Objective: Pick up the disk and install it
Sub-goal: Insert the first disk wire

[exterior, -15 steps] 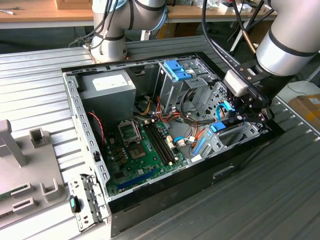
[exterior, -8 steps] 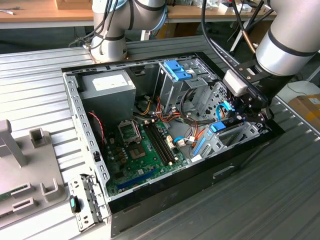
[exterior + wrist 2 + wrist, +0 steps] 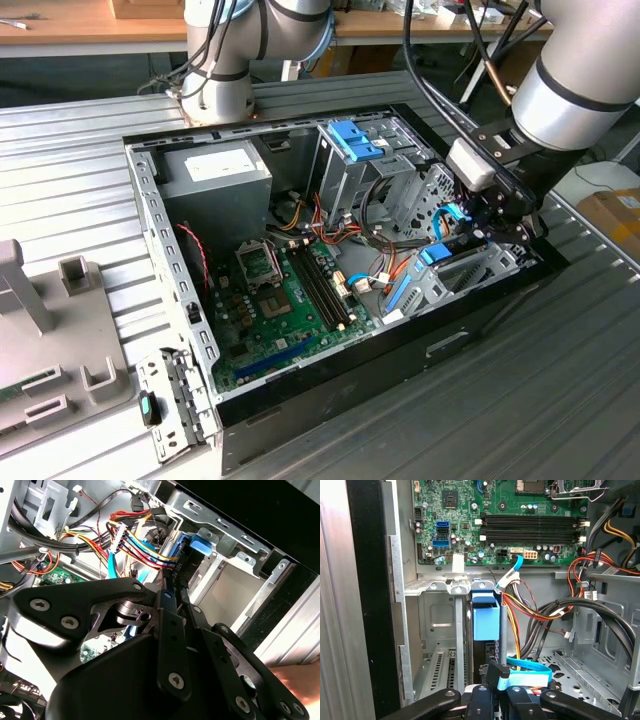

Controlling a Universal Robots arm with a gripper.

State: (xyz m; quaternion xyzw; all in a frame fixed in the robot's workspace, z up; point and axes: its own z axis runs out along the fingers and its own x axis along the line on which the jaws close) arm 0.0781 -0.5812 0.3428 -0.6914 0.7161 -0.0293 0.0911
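Your jaws (image 3: 478, 222) are down inside the open computer case (image 3: 180, 290), at the drive cage (image 3: 470, 275) on the exterior view's right. The two black fingers (image 3: 170, 630) sit close together and pinch a thin edge-on black part; I can't tell exactly what that part is.

Arm pose: the wrist (image 3: 575, 90) comes in from the upper right of the exterior view and angles down over the case rim, with cables trailing off it.

The disk (image 3: 486, 622) stands on edge in a cage slot, and you can see its blue carrier just beyond the fingertips in the first wrist view. It shows as a blue tab at the cage top in the exterior view. Power and data leads (image 3: 140, 547) run into the connector right by the fingertips.

Case contents:
- green motherboard (image 3: 290, 300) with empty RAM slots
- grey power supply (image 3: 220, 175) with a white sticker, at the far corner
- second blue bracket (image 3: 355, 140) on the upper bay

The case lies on its side on the ribbed metal counter (image 3: 60, 160). A grey fixture (image 3: 60, 340) sits off to the exterior view's left.
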